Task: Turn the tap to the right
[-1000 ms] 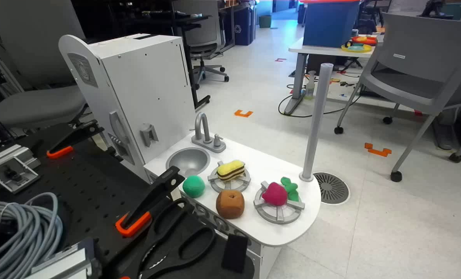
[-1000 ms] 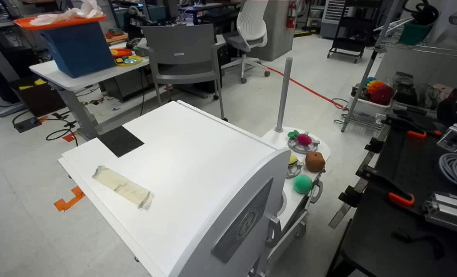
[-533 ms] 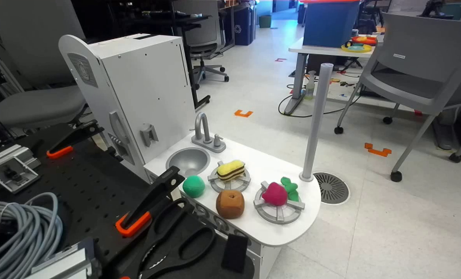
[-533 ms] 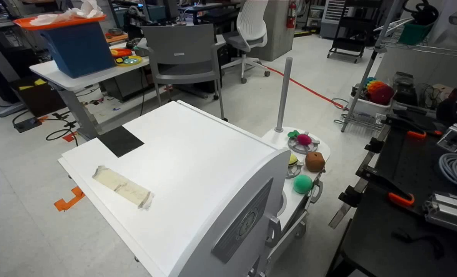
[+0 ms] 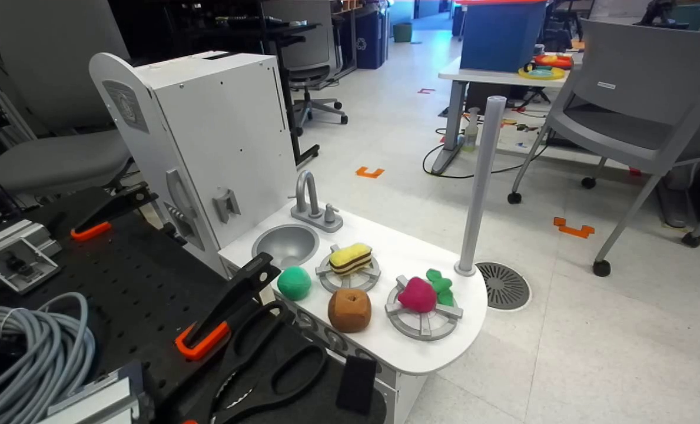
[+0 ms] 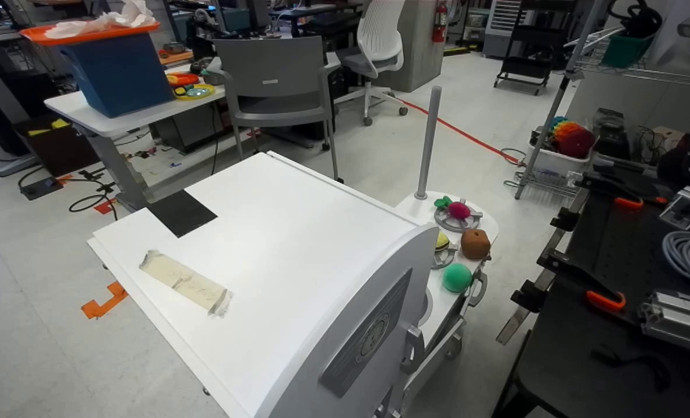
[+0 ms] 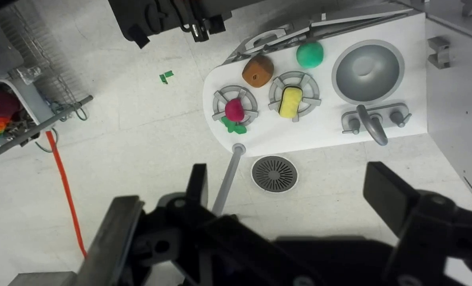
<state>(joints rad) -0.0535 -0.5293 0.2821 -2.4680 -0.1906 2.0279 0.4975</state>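
The tap (image 5: 311,197) is a grey toy faucet with a curved spout and small side handles. It stands on the white toy counter (image 5: 408,250) behind the sink bowl (image 5: 291,242), beside the white cabinet. In the wrist view the tap (image 7: 372,125) is at upper right, beyond my right-hand finger, with its spout lying diagonally across its base plate. The cabinet hides it in an exterior view. My gripper (image 7: 286,174) shows only in the wrist view. It is wide open with nothing between its fingers, and the tap is apart from it.
A tall grey pole (image 7: 228,178) rises from the counter's corner near my left-hand finger. The cabinet wall (image 7: 454,91) borders the sink side. A yellow sponge-like toy (image 7: 290,102), green ball (image 7: 310,55), brown toy (image 7: 258,71) and pink toy (image 7: 234,110) lie on the counter.
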